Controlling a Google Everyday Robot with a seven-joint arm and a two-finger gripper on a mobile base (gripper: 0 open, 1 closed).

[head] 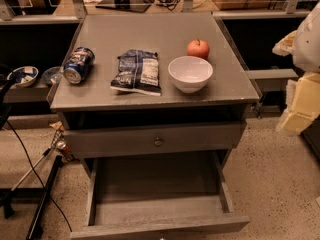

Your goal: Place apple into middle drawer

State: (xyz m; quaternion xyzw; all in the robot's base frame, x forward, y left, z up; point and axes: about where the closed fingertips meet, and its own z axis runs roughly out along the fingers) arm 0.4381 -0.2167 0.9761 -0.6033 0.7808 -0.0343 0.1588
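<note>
The apple (198,48) is small, round and red-orange. It stands on the grey cabinet top (150,31) at the back right, just behind the white bowl (190,73). The middle drawer (157,191) is pulled out below, wide and shallow with a bare floor. Above it is a drawer front with a small round knob (158,142), pushed in. My gripper (300,89) shows as a white and cream shape at the right edge of the view. It is beside the cabinet, well right of the apple, and holds nothing that I can see.
A blue chip bag (136,71) lies in the middle of the top. A blue soda can (78,65) lies on its side at the left. Cables and a stand (40,204) are on the floor at the left. Bowls (22,75) sit on a low shelf there.
</note>
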